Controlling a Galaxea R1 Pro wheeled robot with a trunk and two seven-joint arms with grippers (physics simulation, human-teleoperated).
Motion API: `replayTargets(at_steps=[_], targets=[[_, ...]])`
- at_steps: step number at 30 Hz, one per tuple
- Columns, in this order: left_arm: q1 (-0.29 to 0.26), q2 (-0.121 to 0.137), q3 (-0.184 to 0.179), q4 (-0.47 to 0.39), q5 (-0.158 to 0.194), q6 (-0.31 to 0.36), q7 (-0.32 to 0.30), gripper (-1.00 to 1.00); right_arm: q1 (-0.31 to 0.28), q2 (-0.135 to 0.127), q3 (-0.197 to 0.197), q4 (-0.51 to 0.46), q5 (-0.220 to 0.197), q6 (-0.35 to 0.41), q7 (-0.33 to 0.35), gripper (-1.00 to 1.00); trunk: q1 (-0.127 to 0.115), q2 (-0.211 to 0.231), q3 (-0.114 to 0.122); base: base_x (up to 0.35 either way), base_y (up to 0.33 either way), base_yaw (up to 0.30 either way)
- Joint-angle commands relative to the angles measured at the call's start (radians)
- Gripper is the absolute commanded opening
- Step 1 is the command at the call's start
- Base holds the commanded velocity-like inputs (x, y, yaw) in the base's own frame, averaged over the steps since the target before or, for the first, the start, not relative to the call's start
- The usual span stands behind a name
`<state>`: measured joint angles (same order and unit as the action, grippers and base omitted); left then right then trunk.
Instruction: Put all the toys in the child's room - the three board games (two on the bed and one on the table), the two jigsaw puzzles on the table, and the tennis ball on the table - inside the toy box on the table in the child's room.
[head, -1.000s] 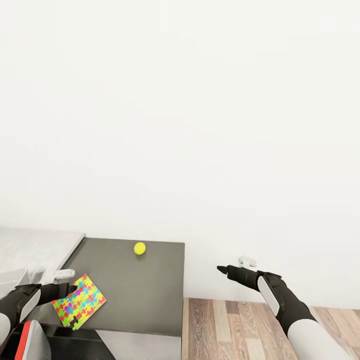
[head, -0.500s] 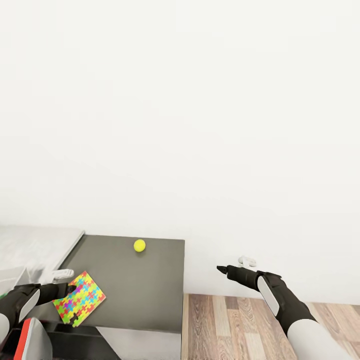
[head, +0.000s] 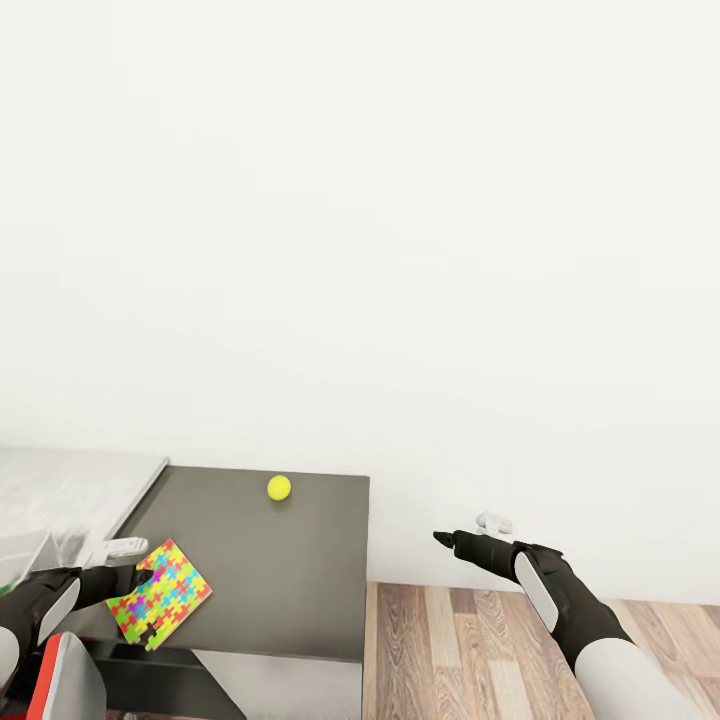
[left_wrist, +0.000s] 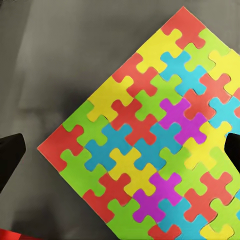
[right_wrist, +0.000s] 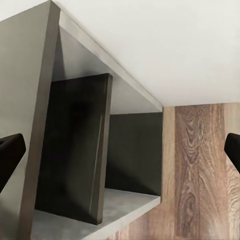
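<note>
1. Head view: the jigsaw puzzle (head: 160, 594) lay flat on the dark tabletop (head: 280, 580), near its front left corner and turned diamond-wise to the table's edges.
2. The left gripper (head: 135, 563) sat at the puzzle's left corner; its dark fingertip reached over the left edge. Contact could not be judged from this view.
3. Left wrist view: the jigsaw puzzle (left_wrist: 150, 145) lay straight ahead along the fingers, between the two dark fingertips (left_wrist: 11, 155), which stood wide apart at either side. Jaws wide open, nothing gripped. The sheet was square, so no long axis; one diagonal ran roughly between the two tips.
4. The tennis ball (head: 279, 487) rested near the tabletop's rear edge, about midway along it and well apart from the puzzle.
5. The right gripper (head: 470, 532) hung off the tabletop's right edge, over the plank floor (head: 480, 640). In the right wrist view the tips stood at opposite margins: open and empty.
6. A pale grey surface (head: 60, 490), probably the toy box, adjoined the tabletop's left edge; identity uncertain.
7. Judgement: the left arm was far nearer the puzzle; the next move called for closing on the sheet's near corner.
</note>
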<state>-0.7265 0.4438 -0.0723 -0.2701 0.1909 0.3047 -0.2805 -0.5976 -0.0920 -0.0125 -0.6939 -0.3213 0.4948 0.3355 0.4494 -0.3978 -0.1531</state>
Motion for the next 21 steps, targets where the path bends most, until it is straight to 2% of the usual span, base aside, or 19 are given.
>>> replayTargets(at_steps=[1, 6, 9, 12, 18, 21], targets=[[-0.001, 0.0, -0.007, -0.001, 0.01, 0.005, 0.0, 1.0, -0.001, 0.0, -0.001, -0.001, -0.005, 0.006, 0.001, 1.0, 0.001, -0.002, -0.002, 0.0, 0.0, 0.0], [-0.008, -0.028, -0.001, -0.03, 0.019, 0.006, -0.028, 1.0, -0.001, 0.028, 0.009, -0.004, -0.014, -0.015, 0.001, 1.0, 0.001, -0.002, -0.002, 0.0, 0.0, 0.0], [-0.008, -0.039, -0.002, -0.045, 0.019, 0.002, -0.011, 1.0, -0.001, 0.032, 0.004, -0.004, -0.015, -0.009, 0.0, 1.0, 0.001, -0.002, -0.002, 0.0, 0.0, 0.0], [-0.012, -0.053, -0.002, -0.062, 0.019, 0.019, -0.021, 1.0, -0.001, 0.049, -0.001, -0.004, -0.015, -0.004, 0.0, 1.0, 0.001, -0.002, -0.002, 0.0, 0.0, 0.0], [-0.014, -0.059, -0.001, -0.094, 0.019, 0.053, -0.045, 1.0, -0.001, 0.083, -0.003, -0.004, -0.012, -0.003, 0.0, 1.0, 0.001, -0.002, -0.002, 0.0, 0.0, 0.0], [-0.014, -0.058, -0.002, -0.096, 0.019, 0.066, -0.048, 1.0, -0.001, 0.09, -0.003, -0.004, -0.012, -0.003, 0.0, 1.0, 0.001, -0.002, -0.002, 0.0, 0.0, 0.0]])
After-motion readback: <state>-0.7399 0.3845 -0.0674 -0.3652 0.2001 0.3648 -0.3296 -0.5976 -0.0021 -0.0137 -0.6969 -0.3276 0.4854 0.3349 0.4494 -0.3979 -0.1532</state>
